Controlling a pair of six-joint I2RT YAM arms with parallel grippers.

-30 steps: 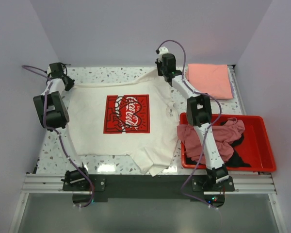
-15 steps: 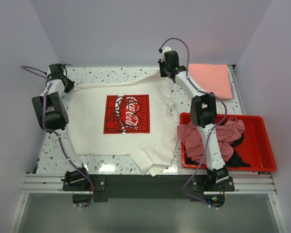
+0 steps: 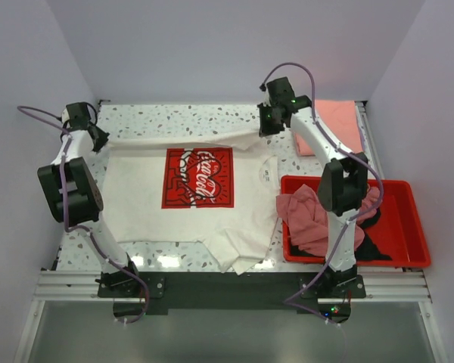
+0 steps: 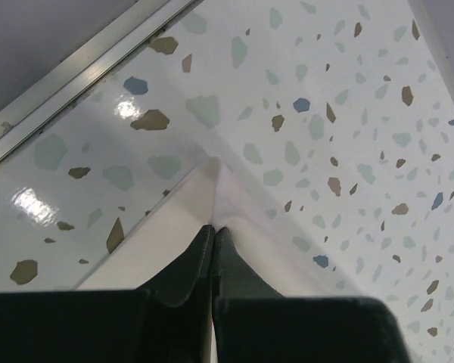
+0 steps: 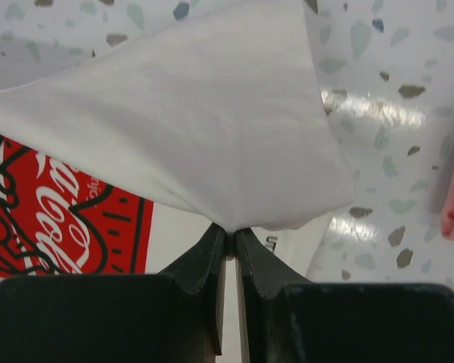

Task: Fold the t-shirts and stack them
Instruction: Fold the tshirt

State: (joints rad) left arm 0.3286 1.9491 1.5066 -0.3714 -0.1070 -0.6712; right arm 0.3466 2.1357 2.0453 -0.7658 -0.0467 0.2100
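A white t-shirt [image 3: 147, 200] with a square red Coca-Cola print lies spread on the table, its far edge pulled taut between both arms. My left gripper [image 3: 100, 141] is shut on the shirt's far left corner [image 4: 216, 197], low over the table. My right gripper [image 3: 266, 130] is shut on the far right corner [image 5: 212, 128], which is lifted. A folded salmon-pink t-shirt [image 3: 329, 125] lies at the back right. A dusty-pink t-shirt [image 3: 310, 219] and a black one [image 3: 374, 246] are heaped in the bin.
A red plastic bin [image 3: 416, 227] stands at the front right, the dusty-pink shirt spilling over its left wall. The table's metal left rail [image 4: 76, 76] runs close to the left of my left gripper. The right forearm [image 3: 318, 144] passes over the salmon-pink shirt's edge.
Both grippers have moved outward with the shirt's far corners, the left one to the left and the right one to the right. The shirt's far edge is now stretched straighter.
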